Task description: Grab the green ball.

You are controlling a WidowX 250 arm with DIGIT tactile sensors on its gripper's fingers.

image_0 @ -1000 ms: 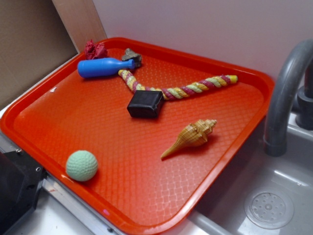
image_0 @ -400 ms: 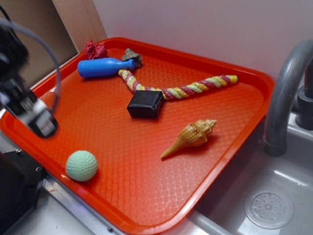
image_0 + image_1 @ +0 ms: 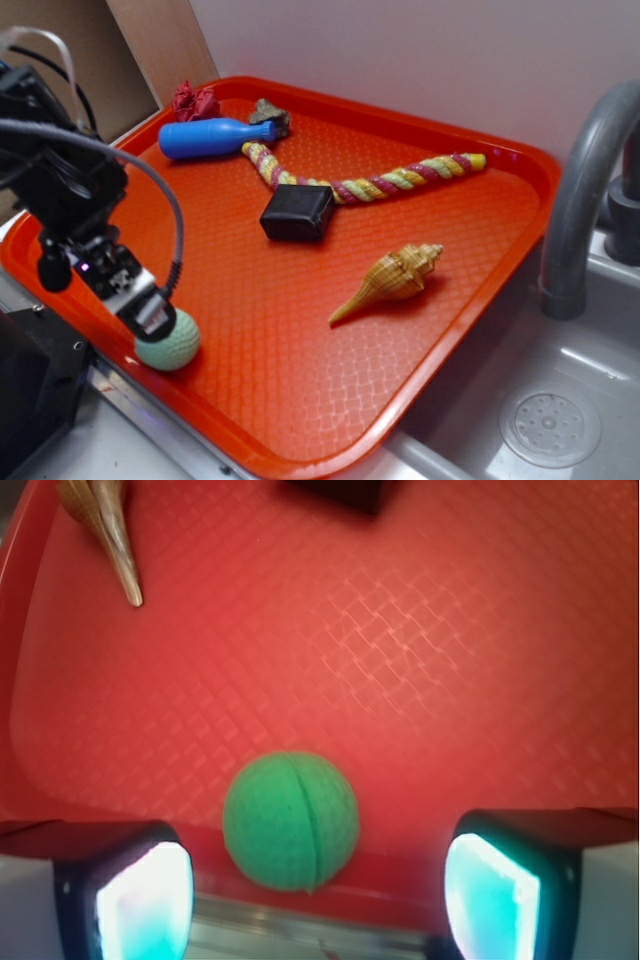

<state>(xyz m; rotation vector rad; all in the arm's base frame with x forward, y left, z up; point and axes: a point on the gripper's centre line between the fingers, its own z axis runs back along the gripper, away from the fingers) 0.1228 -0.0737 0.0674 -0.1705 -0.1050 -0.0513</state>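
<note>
The tool (image 3: 150,315) hangs over the ball (image 3: 170,343) at the near-left corner of the red tray (image 3: 420,330), its fingers (image 3: 140,895) spread wide and clear of it; the ball (image 3: 290,820) lies between them; a shell (image 3: 392,279) rests well apart.

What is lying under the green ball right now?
The green ball rests on the red tray, near its front rim. The open gripper hovers above the ball and hides part of its top in the exterior view; the contact spot underneath is hidden.
</note>
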